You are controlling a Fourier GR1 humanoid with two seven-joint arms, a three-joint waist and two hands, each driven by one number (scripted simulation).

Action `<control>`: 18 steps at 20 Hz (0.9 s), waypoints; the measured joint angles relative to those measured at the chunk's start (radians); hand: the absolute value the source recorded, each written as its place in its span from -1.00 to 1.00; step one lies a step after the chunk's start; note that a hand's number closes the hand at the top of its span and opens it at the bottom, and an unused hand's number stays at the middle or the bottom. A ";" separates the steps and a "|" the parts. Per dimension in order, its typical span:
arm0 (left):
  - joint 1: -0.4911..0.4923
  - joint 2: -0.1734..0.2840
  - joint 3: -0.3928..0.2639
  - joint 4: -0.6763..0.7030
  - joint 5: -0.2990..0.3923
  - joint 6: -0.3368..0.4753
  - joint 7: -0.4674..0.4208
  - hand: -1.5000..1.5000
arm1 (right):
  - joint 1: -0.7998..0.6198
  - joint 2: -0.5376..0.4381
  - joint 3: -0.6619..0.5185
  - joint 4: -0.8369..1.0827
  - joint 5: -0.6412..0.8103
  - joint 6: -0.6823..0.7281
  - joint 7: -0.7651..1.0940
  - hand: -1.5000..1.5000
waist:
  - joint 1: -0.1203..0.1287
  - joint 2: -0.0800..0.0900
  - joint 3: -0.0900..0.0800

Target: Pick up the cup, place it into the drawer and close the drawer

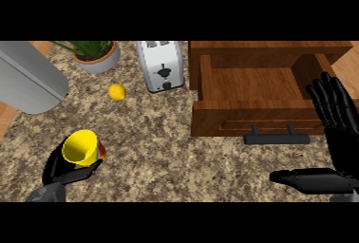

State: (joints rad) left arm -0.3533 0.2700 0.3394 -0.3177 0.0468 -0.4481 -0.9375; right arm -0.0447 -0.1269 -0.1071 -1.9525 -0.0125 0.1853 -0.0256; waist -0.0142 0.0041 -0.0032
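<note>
Grasping the cup (82, 147) with the left hand (67, 172) — fingers curled round its lower part, yellow mouth tipped up toward the view, well to the left of the drawer (256, 92) and nearer the viewer. Sitting behind that, still left of the drawer: a grey rounded appliance (29, 76) at the far left edge, a potted plant (95, 54), a small lemon (117, 92) on the speckled desk (161, 156), then a white toaster (163, 65) just beside the drawer's left wall. Standing open, the drawer itself, wooden and bare inside, dark handle (276, 138) jutting from its front panel toward the viewer. Resting at the drawer's right end, the right hand (333, 114) — fingers straight and released, thumb stretched out low across the desk, holding nothing.

Judging by this, being in the carry step: cup picked up, not yet in the drawer. Calling next for a long sweep rightward past the toaster and over the drawer's left wall, lowering the cup inside, letting go, then pushing the front panel shut — likely work for the right hand waiting there.
</note>
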 measured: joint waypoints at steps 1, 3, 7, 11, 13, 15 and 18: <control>-0.006 0.001 -0.001 -0.003 0.006 -0.016 0.012 1.00 | -0.011 0.003 0.007 0.007 0.009 -0.005 0.002 -1.00 | 0.002 0.000 0.000; -0.009 -0.012 0.000 -0.011 0.022 -0.038 0.023 1.00 | -0.007 -0.002 0.000 0.007 0.004 -0.001 0.002 -1.00 | 0.001 0.000 0.000; -0.020 -0.029 -0.005 -0.049 0.043 -0.057 0.025 1.00 | -0.021 -0.006 -0.002 0.014 0.007 -0.003 0.010 -1.00 | 0.004 0.000 0.000; -0.037 -0.048 0.013 -0.060 0.066 -0.019 -0.002 1.00 | -0.053 -0.007 -0.002 0.045 0.023 -0.011 0.004 -1.00 | 0.003 0.002 0.000; -0.055 -0.058 0.034 -0.053 0.082 0.016 -0.021 1.00 | -0.062 -0.003 0.005 0.040 0.028 -0.015 0.007 -1.00 | -0.001 0.003 0.000; -0.065 -0.057 0.048 -0.054 0.098 0.032 -0.027 1.00 | -0.062 -0.002 0.007 0.037 0.030 -0.017 0.010 -1.00 | 0.000 0.002 0.000; -0.087 -0.075 0.055 -0.062 0.105 0.063 -0.047 1.00 | -0.062 -0.008 -0.002 0.038 0.021 -0.011 0.011 -1.00 | -0.003 0.002 0.000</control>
State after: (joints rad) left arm -0.4403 0.1949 0.3944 -0.3793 0.1522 -0.3856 -0.9847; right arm -0.1068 -0.1351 -0.1092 -1.9144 0.0087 0.1744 -0.0149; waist -0.0176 0.0066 -0.0029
